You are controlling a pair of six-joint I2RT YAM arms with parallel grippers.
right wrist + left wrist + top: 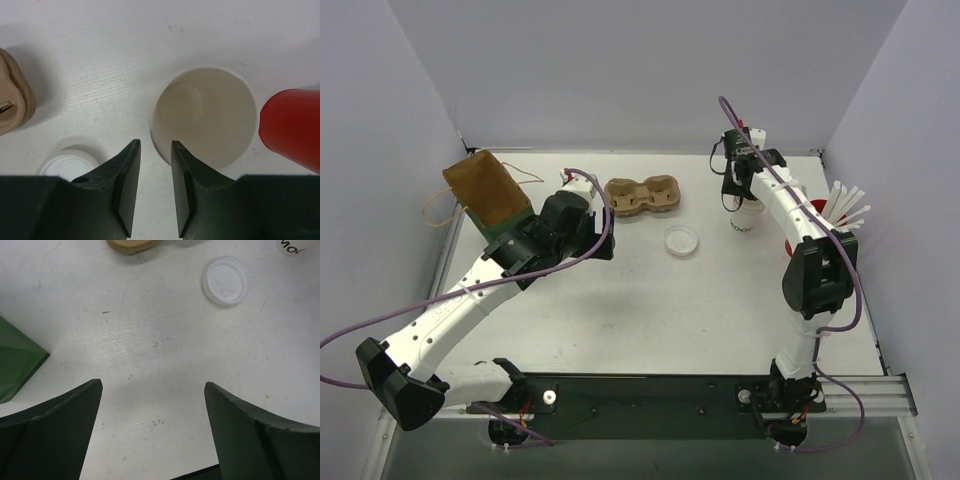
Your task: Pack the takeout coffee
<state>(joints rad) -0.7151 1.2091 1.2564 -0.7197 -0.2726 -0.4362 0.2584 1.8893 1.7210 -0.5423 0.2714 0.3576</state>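
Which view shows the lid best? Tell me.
Left wrist: the lid is whole, close and unobstructed. Top external shows it small and distant; right wrist shows it partly hidden behind the right gripper.

A white, lightly scuffed table (650, 310) stands boxed in by plain, pale lavender-grey walls (640, 70) at the back and both sides, under even light with soft shadows.

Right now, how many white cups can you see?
1. The white cup stands at the far right beside the red cup, with the right gripper at its rim. A second may be hidden from these views.
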